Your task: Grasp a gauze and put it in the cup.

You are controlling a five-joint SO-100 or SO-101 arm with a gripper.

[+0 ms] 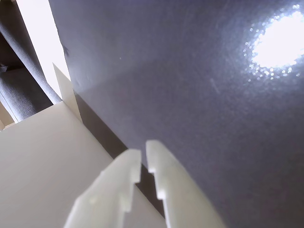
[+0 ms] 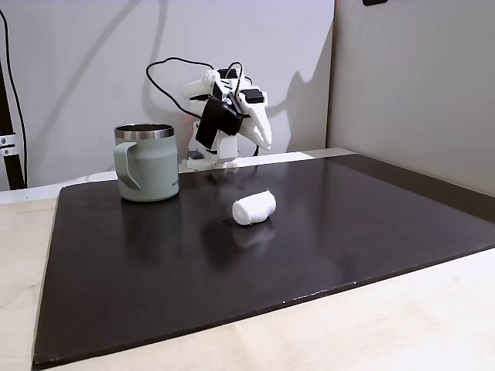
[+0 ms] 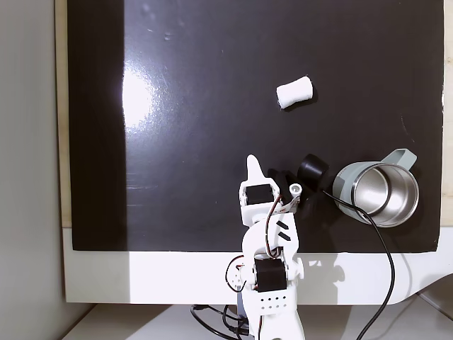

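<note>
Claw point(image 1: 142, 159) clenched, empty (near mat edge); gauze point(image 2: 254, 208) outside upright cup point(image 2: 147, 164)

Black mat point(image 2: 232, 278) bearing gauze point(image 2: 254, 209), cup point(image 2: 146, 163)

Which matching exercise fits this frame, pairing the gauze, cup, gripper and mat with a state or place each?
1. gauze
2. cup
3. gripper
4. black mat

a. upright, nothing seen inside
b. lying on its side, untouched
c. covers most of the table
d. jaws nearly closed, holding nothing

Pairs: 1-b, 2-a, 3-d, 4-c
</note>
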